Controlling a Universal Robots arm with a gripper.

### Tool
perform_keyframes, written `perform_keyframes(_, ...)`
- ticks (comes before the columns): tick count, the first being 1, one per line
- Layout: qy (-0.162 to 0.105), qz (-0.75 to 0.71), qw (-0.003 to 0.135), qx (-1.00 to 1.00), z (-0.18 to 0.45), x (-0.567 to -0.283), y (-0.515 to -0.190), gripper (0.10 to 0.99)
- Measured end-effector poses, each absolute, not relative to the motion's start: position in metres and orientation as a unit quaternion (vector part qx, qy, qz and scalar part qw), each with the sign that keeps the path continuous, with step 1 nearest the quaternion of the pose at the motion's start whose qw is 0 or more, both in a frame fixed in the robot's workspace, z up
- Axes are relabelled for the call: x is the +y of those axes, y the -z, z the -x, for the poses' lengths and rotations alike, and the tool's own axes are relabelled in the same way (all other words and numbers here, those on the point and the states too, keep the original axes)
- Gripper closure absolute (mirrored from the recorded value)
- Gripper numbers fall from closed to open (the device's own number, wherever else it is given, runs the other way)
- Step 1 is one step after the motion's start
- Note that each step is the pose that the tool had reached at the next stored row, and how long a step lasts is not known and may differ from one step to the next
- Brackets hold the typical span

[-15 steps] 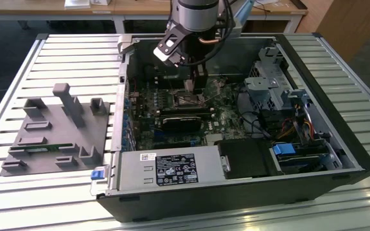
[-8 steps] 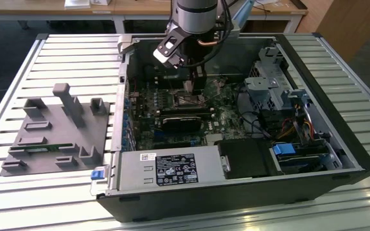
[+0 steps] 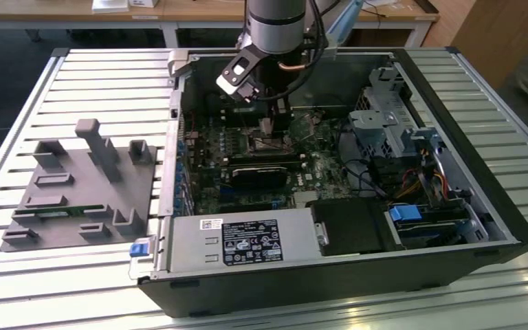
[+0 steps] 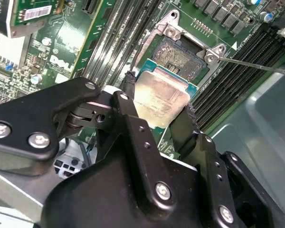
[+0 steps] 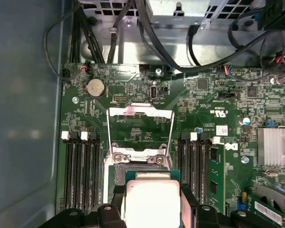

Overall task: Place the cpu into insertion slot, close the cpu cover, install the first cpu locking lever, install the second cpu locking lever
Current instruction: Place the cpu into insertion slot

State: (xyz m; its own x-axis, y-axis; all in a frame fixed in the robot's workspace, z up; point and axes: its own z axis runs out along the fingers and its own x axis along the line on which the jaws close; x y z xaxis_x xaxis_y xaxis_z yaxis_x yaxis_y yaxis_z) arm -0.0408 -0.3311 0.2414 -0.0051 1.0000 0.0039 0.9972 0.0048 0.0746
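Black gripper (image 4: 159,96) linkage is closest to the lens in the second wrist view. Its fingers (image 4: 133,118) are clamped on two opposite edges of the cpu (image 4: 162,105), metal top facing up. An edge grip makes sense: it keeps the pads off the contact side and leaves the underside free to drop in.

The cpu hangs over the gripper-side part of the insertion slot (image 4: 180,52). The slot's dark centre is exposed on the far side, so I judge the chip not seated yet. I can't tell whether its underside touches the slot rim. In the first wrist view the chip's edges look roughly square to the slot frame, which is what the keying needs.

The cpu cover (image 5: 140,113) is open, swung up and back off the slot on the side away from the gripper, so the drop path is clear. Board shows through its cut-out.

A thin metal rod (image 4: 249,63), probably a locking lever, runs outward from one slot corner. It looks released, which fits the open cover.

Long black memory slots (image 5: 78,175) flank the insertion slot on both sides and run parallel to the fingers, so there is little clearance for them there.

All of this sits on the green board (image 5: 213,95) inside the open computer case (image 3: 484,227). In the exterior view the arm (image 3: 278,24) reaches down into the case over the slot.

Step one in progress; cover and both levers not done.
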Motion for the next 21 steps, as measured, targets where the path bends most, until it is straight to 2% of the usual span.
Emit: perform_keyframes(21,-0.028,-0.704,0.025,0.71,0.0414,-0.3286,-0.2327,0.545)
